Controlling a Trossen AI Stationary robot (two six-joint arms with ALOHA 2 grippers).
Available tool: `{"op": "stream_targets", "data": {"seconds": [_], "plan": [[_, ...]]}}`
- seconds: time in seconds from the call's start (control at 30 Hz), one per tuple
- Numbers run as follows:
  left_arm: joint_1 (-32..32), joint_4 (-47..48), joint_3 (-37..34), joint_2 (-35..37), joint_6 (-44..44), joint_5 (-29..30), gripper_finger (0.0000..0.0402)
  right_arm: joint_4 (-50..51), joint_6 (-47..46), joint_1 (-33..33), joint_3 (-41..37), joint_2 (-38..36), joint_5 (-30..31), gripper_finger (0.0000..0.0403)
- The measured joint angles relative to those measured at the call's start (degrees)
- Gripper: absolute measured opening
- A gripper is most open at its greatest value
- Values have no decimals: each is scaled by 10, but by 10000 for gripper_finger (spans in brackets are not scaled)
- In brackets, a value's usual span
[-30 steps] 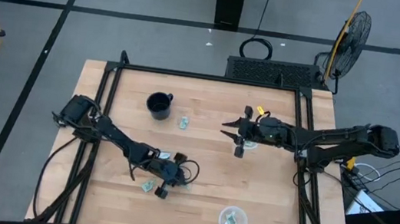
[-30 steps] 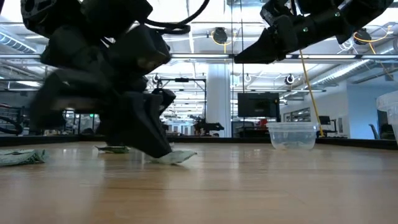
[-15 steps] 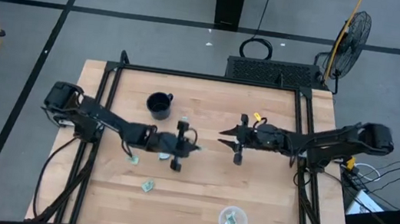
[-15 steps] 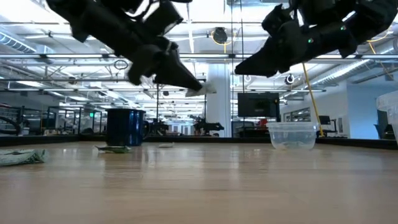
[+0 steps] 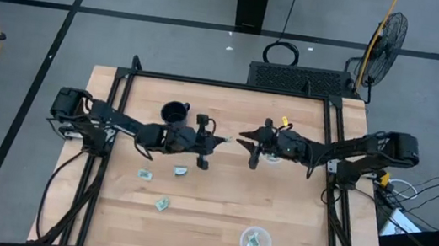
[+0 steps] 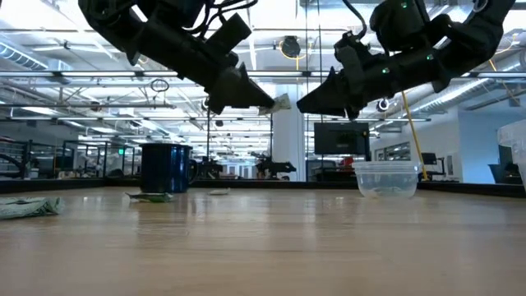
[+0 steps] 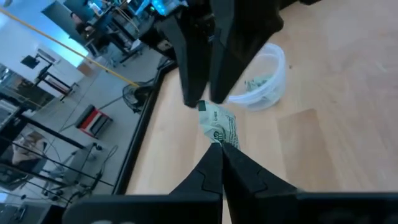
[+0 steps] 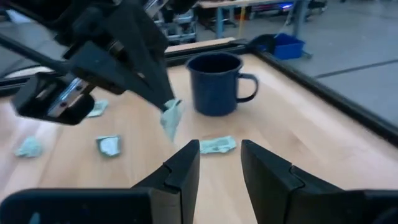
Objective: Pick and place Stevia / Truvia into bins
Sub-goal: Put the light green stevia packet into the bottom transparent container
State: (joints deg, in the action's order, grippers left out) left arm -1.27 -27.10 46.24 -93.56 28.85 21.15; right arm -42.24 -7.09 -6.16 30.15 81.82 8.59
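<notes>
My left gripper (image 5: 215,142) hangs above the middle of the table, shut on one pale green sachet (image 7: 221,127), which also shows in the low view (image 6: 279,103). My right gripper (image 8: 217,149) is open and faces it from the right, a short way off the sachet (image 8: 171,118). One clear cup (image 7: 264,81) holding sachets stands under the right arm. A second cup (image 5: 255,242) with sachets is near the near edge. Loose sachets (image 5: 180,170), (image 5: 145,174), (image 5: 161,205) lie flat on the wood. My left gripper pinches the sachet by one short end (image 7: 219,142) between its two fingertips, coming at it level from the table's left. The sachet is lifted clear of the table and sticks out beyond the fingertips toward the right gripper.
A dark blue mug (image 5: 174,114) stands at the far left of the middle, with one sachet (image 8: 211,145) on the table beside it. A black frame runs along the table's edges (image 5: 117,126). Bare wood lies between the loose sachets and the near cup.
My left gripper took a sachet off the table near the near-left loose ones, rose with it and carried it toward the far edge and to the right, up to the right gripper. My right gripper shifted slightly left toward it.
</notes>
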Motion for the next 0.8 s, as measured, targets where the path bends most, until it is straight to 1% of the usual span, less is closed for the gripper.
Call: {"op": "stream_targets", "data": {"seconds": [0.13, 0.27, 0.37, 0.43, 0.53, 0.67, 0.8], "plan": [[11, 0, 0, 0, 7, 0, 8, -8, -39, -12, 0, 0, -65, 110], [14, -1, 0, 0, 8, -11, 4, -24, -44, -17, 0, 0, -102, 106], [14, -1, 0, 0, 9, -45, 9, -36, -43, -17, 0, 0, -100, 105], [11, -1, 0, 0, 9, -56, 6, -37, -43, -17, 1, 0, -100, 105], [10, -5, 0, 0, 10, -48, 4, -39, -43, -17, 1, 6, -101, 105], [11, -17, 0, 0, 11, -46, 11, -58, -51, -13, 8, 28, -102, 105], [10, -16, 0, 0, 13, -46, 4, -59, -51, -12, 25, 50, -107, 105]]}}
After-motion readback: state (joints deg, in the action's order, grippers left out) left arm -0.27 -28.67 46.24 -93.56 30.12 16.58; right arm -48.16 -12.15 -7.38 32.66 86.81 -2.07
